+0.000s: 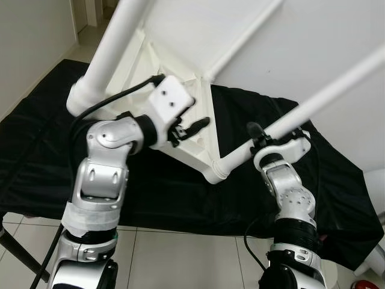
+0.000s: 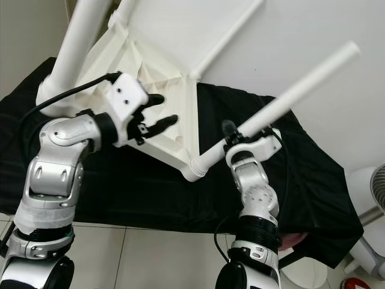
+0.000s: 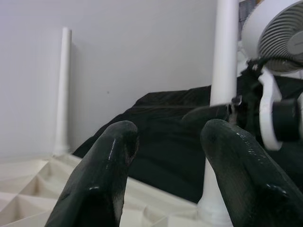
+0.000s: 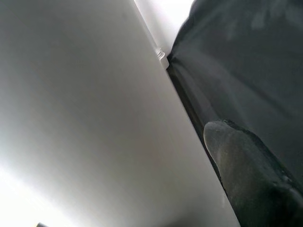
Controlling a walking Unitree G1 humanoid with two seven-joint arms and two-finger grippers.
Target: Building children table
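Four legs (image 1: 114,45) already stand up from the upturned table (image 1: 180,108) on black cloth (image 1: 150,186). Right gripper (image 1: 257,137) fingers clamp the 4 o'clock leg (image 1: 313,99) near its socket. Left gripper (image 2: 157,114) fingers gape, empty. Judgement: light, stiff, slick plastic; grip low.

Black-draped bench (image 1: 150,198) on tile floor (image 1: 180,259); upturned white table (image 1: 180,90) resting on it
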